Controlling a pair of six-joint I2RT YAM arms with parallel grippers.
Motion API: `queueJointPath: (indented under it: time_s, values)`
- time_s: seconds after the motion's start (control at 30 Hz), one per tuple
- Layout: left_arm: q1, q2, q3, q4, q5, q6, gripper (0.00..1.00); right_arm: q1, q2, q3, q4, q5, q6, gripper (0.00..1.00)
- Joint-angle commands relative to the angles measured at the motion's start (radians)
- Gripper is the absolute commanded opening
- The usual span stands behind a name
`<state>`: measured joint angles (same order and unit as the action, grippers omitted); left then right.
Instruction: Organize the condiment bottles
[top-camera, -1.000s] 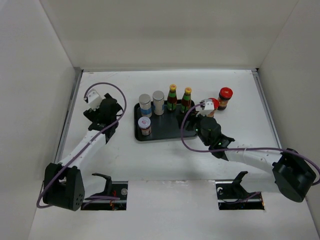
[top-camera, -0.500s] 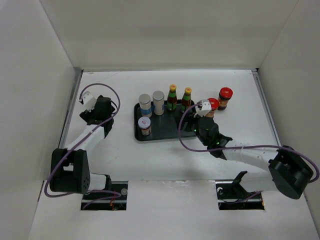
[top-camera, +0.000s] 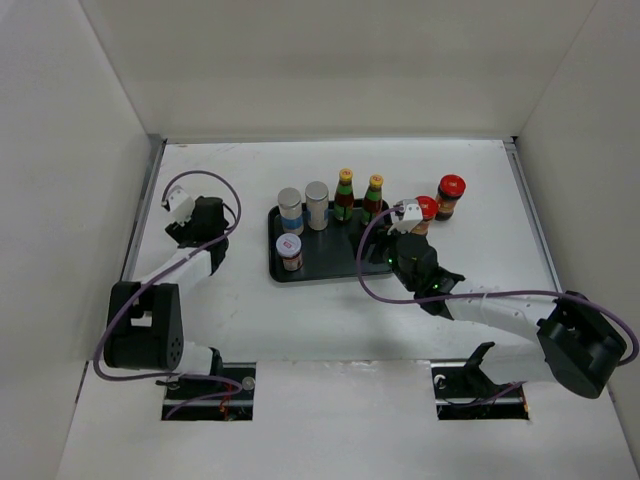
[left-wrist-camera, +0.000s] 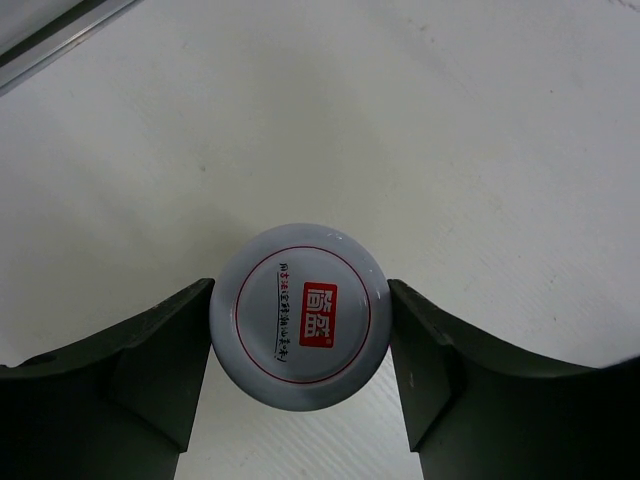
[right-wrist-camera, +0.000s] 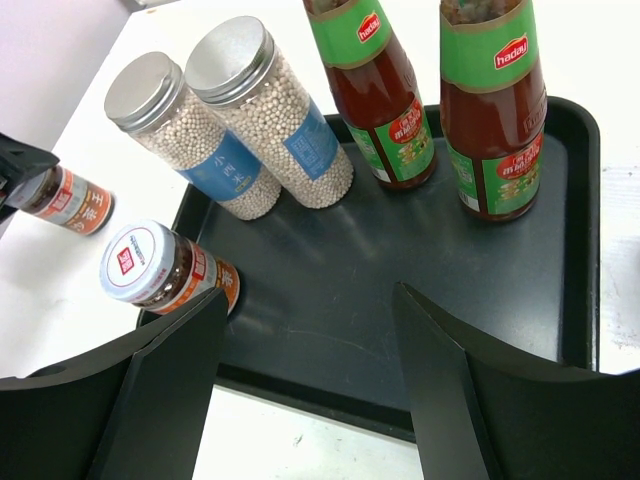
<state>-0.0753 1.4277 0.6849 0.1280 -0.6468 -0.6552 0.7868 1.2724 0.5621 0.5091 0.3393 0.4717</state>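
Note:
My left gripper stands left of the black tray. Its fingers touch both sides of a white-lidded jar standing on the table; the jar also shows in the right wrist view. My right gripper is open and empty over the tray's front right part. On the tray stand two silver-lidded shakers, two yellow-capped dark bottles and a second white-lidded jar. Two red-lidded jars stand on the table right of the tray.
White walls close in the table on the left, back and right. A metal rail runs along the left edge, close to my left gripper. The nearer red-lidded jar stands right beside my right wrist camera.
My left arm has folded back toward its base and its gripper has shifted slightly left and back. The right arm has barely moved. The bottles on the tray have not moved.

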Motion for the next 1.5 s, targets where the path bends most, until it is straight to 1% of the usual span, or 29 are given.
queueJointPath:
  time_s: [0.0, 0.13, 0.2, 0.27, 0.37, 0.5, 0.57, 0.67, 0.87, 1.0, 1.23, 1.47]
  values:
    - [-0.017, -0.085, -0.024, 0.033, -0.007, -0.003, 0.44, 0.001, 0.008, 0.042, 0.057, -0.011, 0.008, 0.74]
    - [-0.06, -0.209, -0.044, 0.018, -0.036, 0.009, 0.42, 0.001, 0.01, 0.047, 0.055, -0.006, 0.001, 0.74]
    - [-0.097, -0.271, -0.012, -0.023, -0.034, 0.025, 0.41, 0.001, 0.002, 0.038, 0.062, -0.002, 0.004, 0.74]
    - [-0.158, -0.328, 0.034, -0.071, -0.03, 0.045, 0.41, -0.002, -0.005, 0.03, 0.065, 0.001, 0.01, 0.74]
    - [-0.285, -0.409, 0.094, -0.117, -0.042, 0.069, 0.4, -0.001, -0.015, 0.028, 0.065, 0.013, 0.002, 0.74]
    - [-0.444, -0.431, 0.197, -0.165, -0.05, 0.091, 0.4, -0.002, -0.024, 0.024, 0.065, 0.032, 0.001, 0.73]
    - [-0.517, -0.409, 0.232, -0.157, -0.037, 0.101, 0.4, -0.002, -0.036, 0.016, 0.069, 0.043, 0.004, 0.72]
    - [-0.615, -0.327, 0.281, -0.124, -0.034, 0.106, 0.4, -0.007, -0.062, -0.004, 0.086, 0.087, -0.004, 0.72]
    - [-0.708, -0.118, 0.355, -0.028, 0.032, 0.103, 0.4, -0.03, -0.093, -0.018, 0.075, 0.118, -0.005, 0.72]
    - [-0.72, -0.021, 0.367, 0.005, 0.027, 0.114, 0.4, -0.044, -0.113, -0.03, 0.074, 0.138, 0.002, 0.72]
    - [-0.729, 0.12, 0.323, 0.061, -0.004, 0.115, 0.4, -0.047, -0.117, -0.036, 0.081, 0.136, 0.008, 0.72]
    - [-0.726, 0.189, 0.3, 0.084, 0.004, 0.109, 0.41, -0.047, -0.125, -0.041, 0.086, 0.136, 0.008, 0.72]
